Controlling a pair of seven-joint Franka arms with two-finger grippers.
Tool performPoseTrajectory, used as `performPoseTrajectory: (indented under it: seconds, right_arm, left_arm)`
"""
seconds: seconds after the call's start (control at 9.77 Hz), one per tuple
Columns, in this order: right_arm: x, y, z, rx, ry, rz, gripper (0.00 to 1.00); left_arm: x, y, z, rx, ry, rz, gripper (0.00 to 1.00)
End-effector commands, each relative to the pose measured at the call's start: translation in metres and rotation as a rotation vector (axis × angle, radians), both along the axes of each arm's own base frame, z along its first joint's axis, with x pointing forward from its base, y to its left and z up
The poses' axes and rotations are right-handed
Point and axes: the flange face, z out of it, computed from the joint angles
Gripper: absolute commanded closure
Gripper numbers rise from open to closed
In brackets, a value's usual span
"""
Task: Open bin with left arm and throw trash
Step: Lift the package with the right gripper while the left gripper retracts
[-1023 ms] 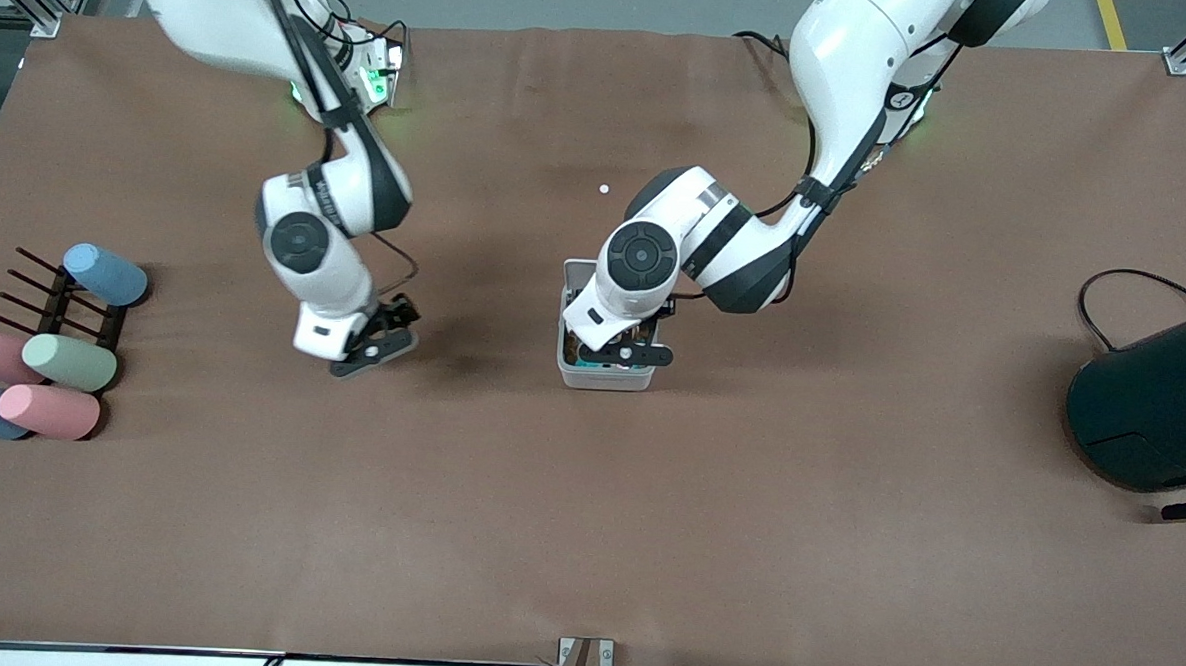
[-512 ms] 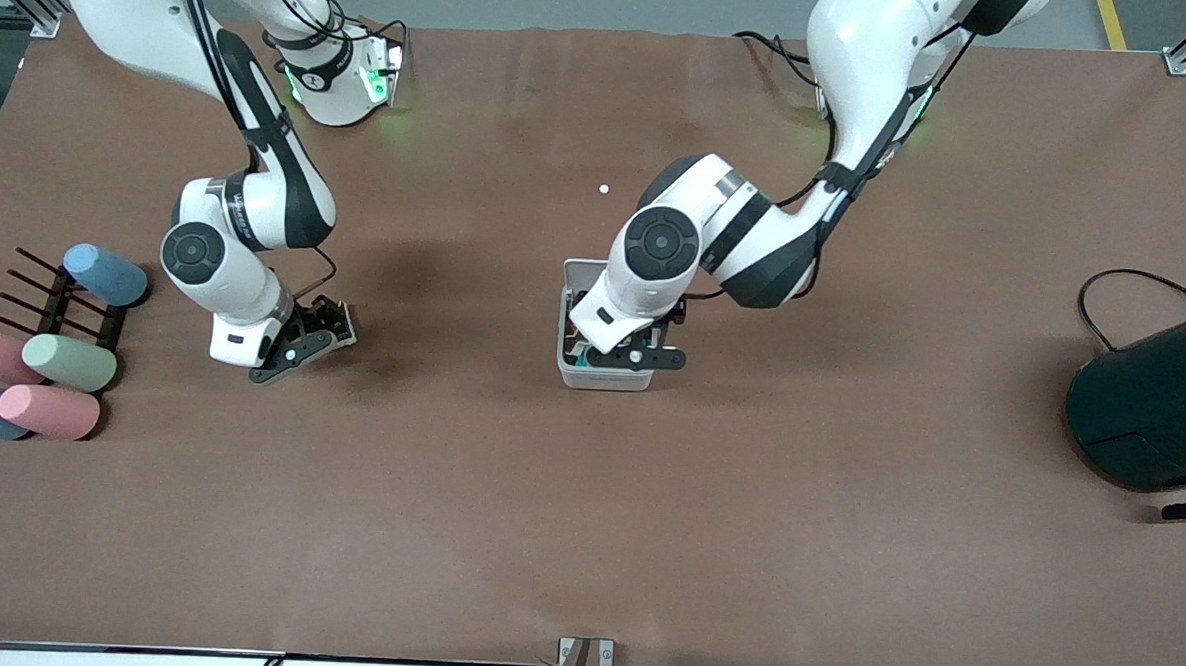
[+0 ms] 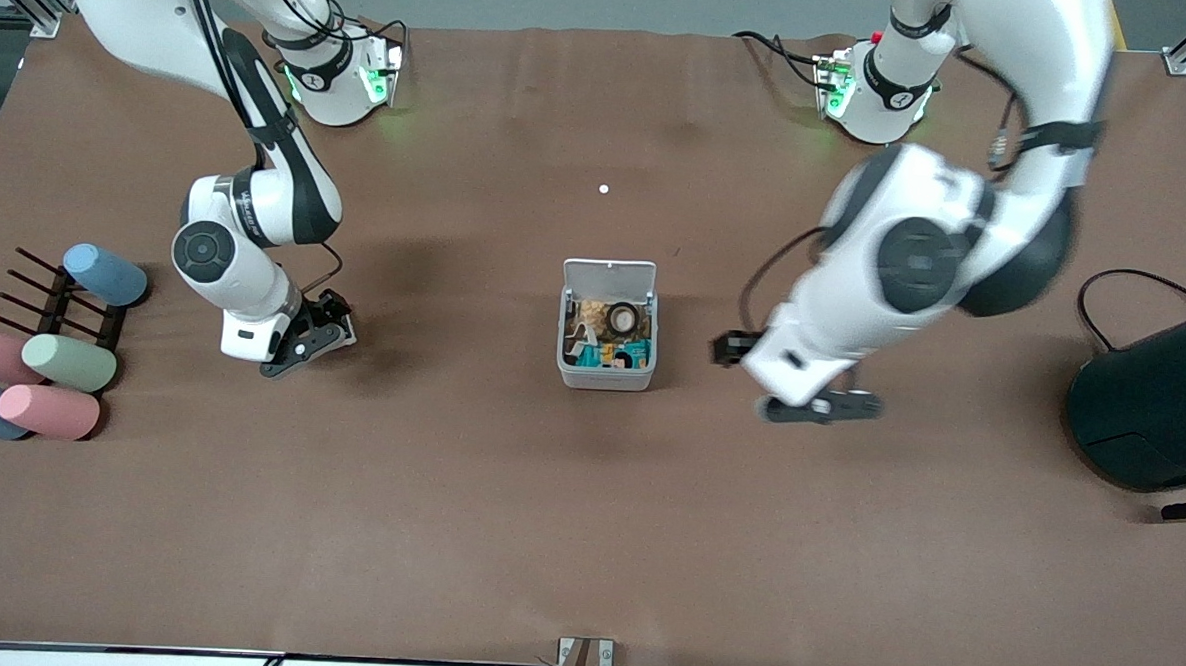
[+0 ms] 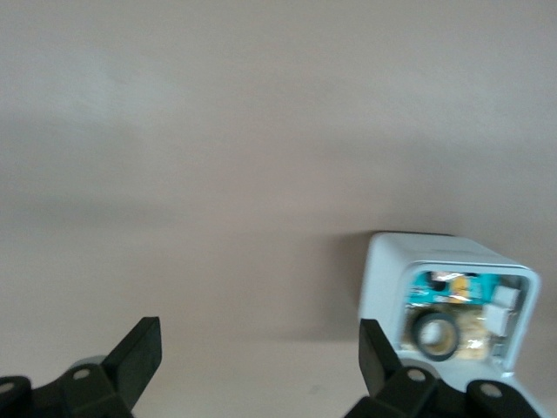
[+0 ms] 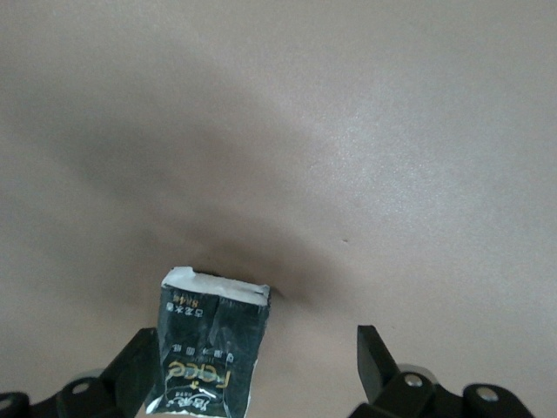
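Observation:
The small white-grey bin (image 3: 605, 377) stands mid-table with its lid (image 3: 610, 275) tipped up open. Inside lie the black ring with a tan core (image 3: 624, 319) and printed packets. My left gripper (image 3: 818, 407) is open and empty, beside the bin toward the left arm's end of the table. Its wrist view shows the bin (image 4: 383, 287) and the ring (image 4: 435, 333) past one finger. My right gripper (image 3: 300, 340) is open, low over the table toward the right arm's end. A black printed packet with a white edge (image 5: 209, 348) lies between its fingers, close to one of them.
A large dark teal drum (image 3: 1150, 407) with a black cable stands at the left arm's end. Pastel cylinders (image 3: 51, 369) and a black rack (image 3: 54, 299) lie at the right arm's end. A small white dot (image 3: 603, 188) lies farther from the front camera than the bin.
My left arm has swung off the bin toward its own end of the table, uncovering the open bin. My right gripper moved toward the right arm's end, then stayed nearly still.

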Motion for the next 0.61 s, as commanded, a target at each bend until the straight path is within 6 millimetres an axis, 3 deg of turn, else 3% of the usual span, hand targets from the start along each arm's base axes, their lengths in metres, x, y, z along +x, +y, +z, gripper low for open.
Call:
performPoseTrajectory:
  seconds: [0.0, 0.1, 0.31, 0.51]
  right_arm:
    - [-0.014, 0.002, 0.005, 0.029, 0.004, -0.037, 0.00]
    - [-0.014, 0.002, 0.004, 0.029, 0.004, -0.037, 0.00]
    - [-0.015, 0.002, 0.000, 0.030, 0.007, -0.035, 0.04]
    - [-0.015, 0.006, -0.003, 0.035, 0.012, -0.038, 0.13]
  left_arm:
    - [-0.011, 0.084, 0.053, 0.078, -0.009, -0.082, 0.00]
    - [-0.025, 0.113, 0.073, 0.104, -0.001, -0.069, 0.00]
    - [-0.060, 0.129, 0.105, 0.126, -0.031, -0.050, 0.00]
    - [-0.093, 0.165, 0.154, 0.113, -0.055, -0.066, 0.00]
